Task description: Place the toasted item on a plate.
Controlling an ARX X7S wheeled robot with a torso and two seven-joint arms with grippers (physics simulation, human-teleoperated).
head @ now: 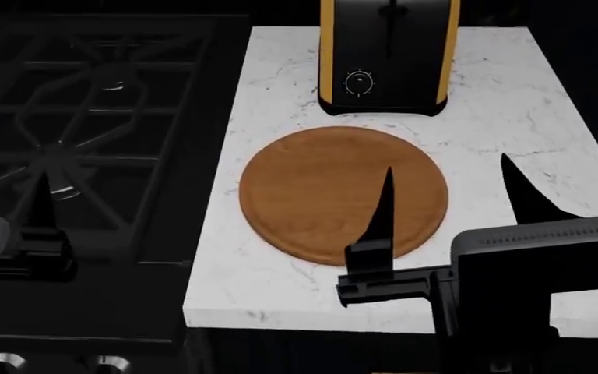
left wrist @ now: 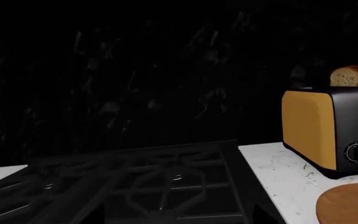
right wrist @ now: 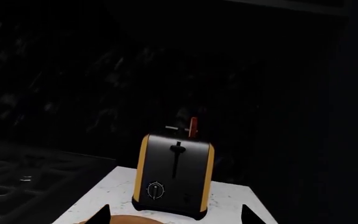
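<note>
So: largest first. The black gas stove with cast grates (head: 81,117) fills the robot's left; beside it is the white marbled stone counter (head: 507,125). On the counter, the round flat brown wooden plate (head: 330,187) lies bare, just in front of the black toaster with orange-yellow sides (head: 388,54). My right claw (head: 444,210) hovers over the plate's near edge, fingers spread wide, holding nothing. My left claw (head: 34,234) hangs over the stove; both fingers show, spread wide. Smallest: the thin toast slice with reddish crust and pale face (left wrist: 348,76) stands upright in the toaster's slot, top poking out.

Step in hand, as I judge: reach for the slice. Rise above the toaster, turn fingers to bracket the slice's flat faces, descend, pinch only the exposed top, then lift straight up so the slot does not snag it.
</note>
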